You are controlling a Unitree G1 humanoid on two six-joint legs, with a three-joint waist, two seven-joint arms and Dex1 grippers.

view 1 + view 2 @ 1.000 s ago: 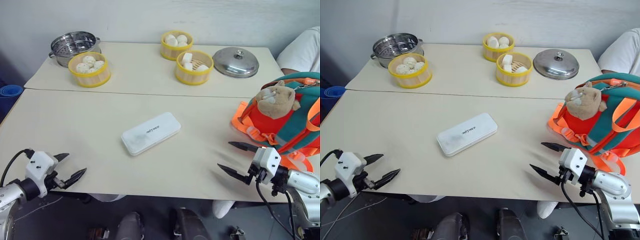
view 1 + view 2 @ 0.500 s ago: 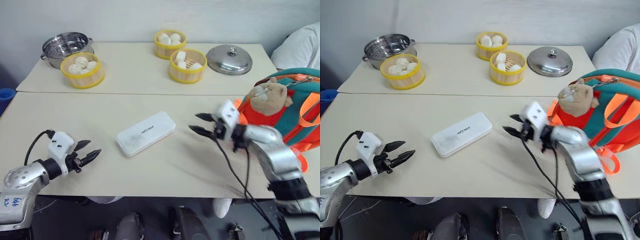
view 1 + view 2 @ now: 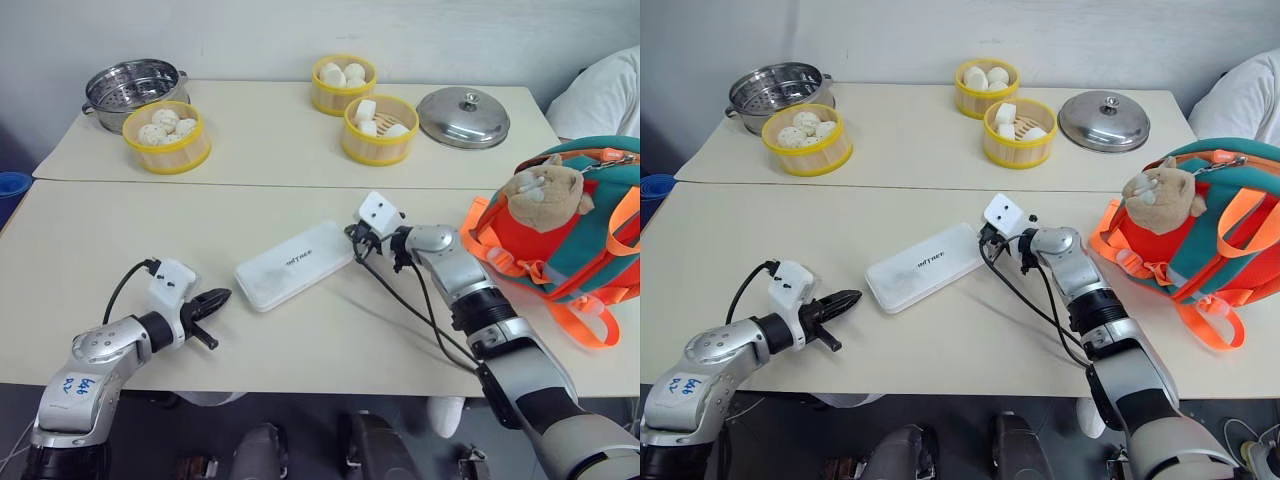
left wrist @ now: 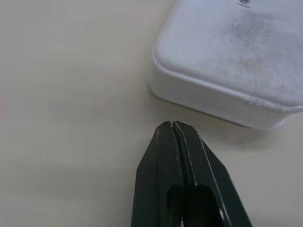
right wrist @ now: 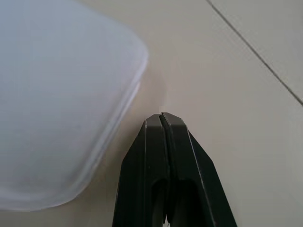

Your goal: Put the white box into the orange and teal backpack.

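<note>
The white box (image 3: pixel 295 266) lies flat on the near cream table (image 3: pixel 110 235), roughly mid-table, long axis running diagonally, small dark lettering on its top face. Box not lifted and not held by either gripper. Right gripper (image 3: pixel 354 233) sits at the box's far-right end, fingers pressed together with nothing between them; in the right wrist view the paired tips (image 5: pixel 161 119) stand just beside the box's rounded corner, and whether they actually touch it is hard to judge. Left gripper (image 3: pixel 218 297) is at the opposite, near-left end, fingers likewise closed on nothing; in the left wrist view its tips (image 4: pixel 170 126) point at the box's short side, close to it but with a strip of bare table between. The orange and teal backpack (image 3: pixel 568 225) stands at the table's right edge, well apart from the box, orange front panel facing the scene, tan plush charm (image 3: pixel 543 191) hanging at its upper front, orange straps (image 3: pixel 586 322) trailing onto the table. On the far table: a steel steamer pot (image 3: pixel 134 88), three yellow-rimmed steamer baskets (image 3: pixel 166 134) of white buns, and a steel lid (image 3: pixel 463 116). A person's white sleeve (image 3: pixel 606 95) shows at the far right.
</note>
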